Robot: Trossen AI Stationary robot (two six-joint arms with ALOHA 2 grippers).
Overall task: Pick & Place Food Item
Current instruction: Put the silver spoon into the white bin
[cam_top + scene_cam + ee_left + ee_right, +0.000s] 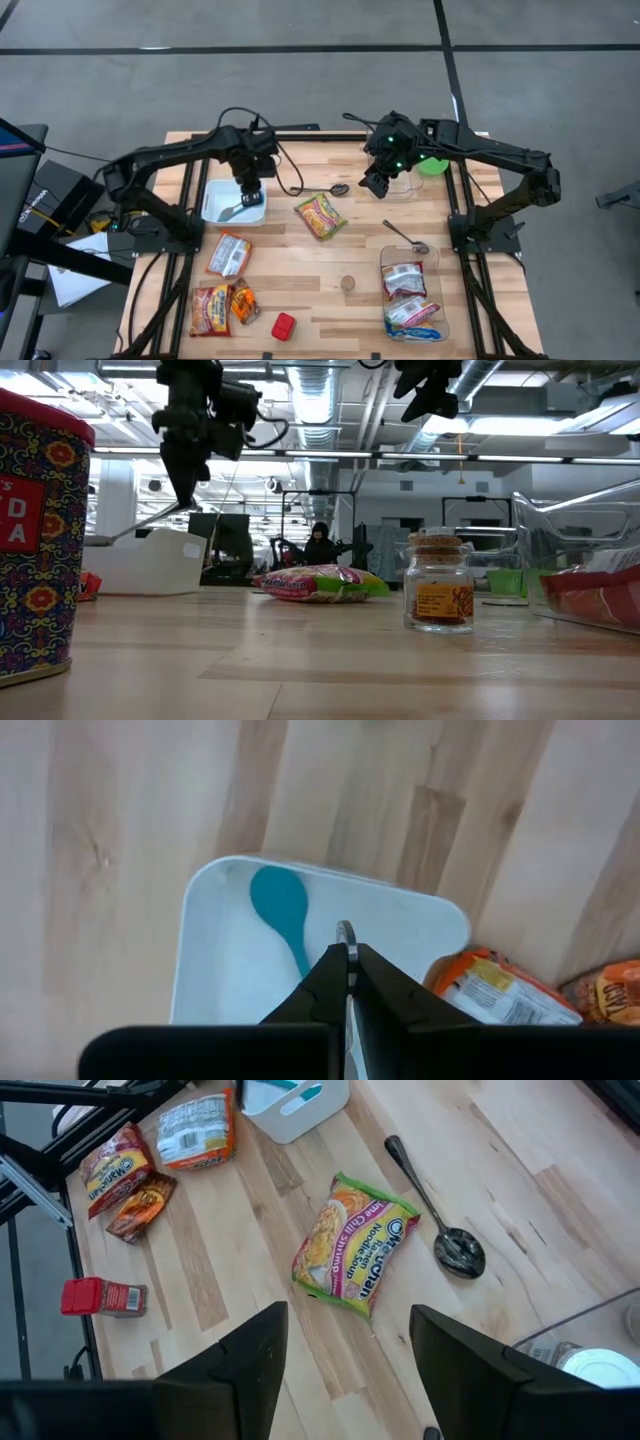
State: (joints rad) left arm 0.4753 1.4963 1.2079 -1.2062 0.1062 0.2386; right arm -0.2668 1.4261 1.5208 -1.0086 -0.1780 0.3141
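Noodles lie mid-table, at four o'clock from the bin. Left gripper hangs over that bin, clamped on a metal utensil. Right gripper, fingers apart, hovers at two o'clock from the noodles.

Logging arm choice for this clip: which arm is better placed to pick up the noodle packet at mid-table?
Right, probably. The right gripper hangs open near the noodle packet, while the left gripper is shut on a utensil over the white bin.
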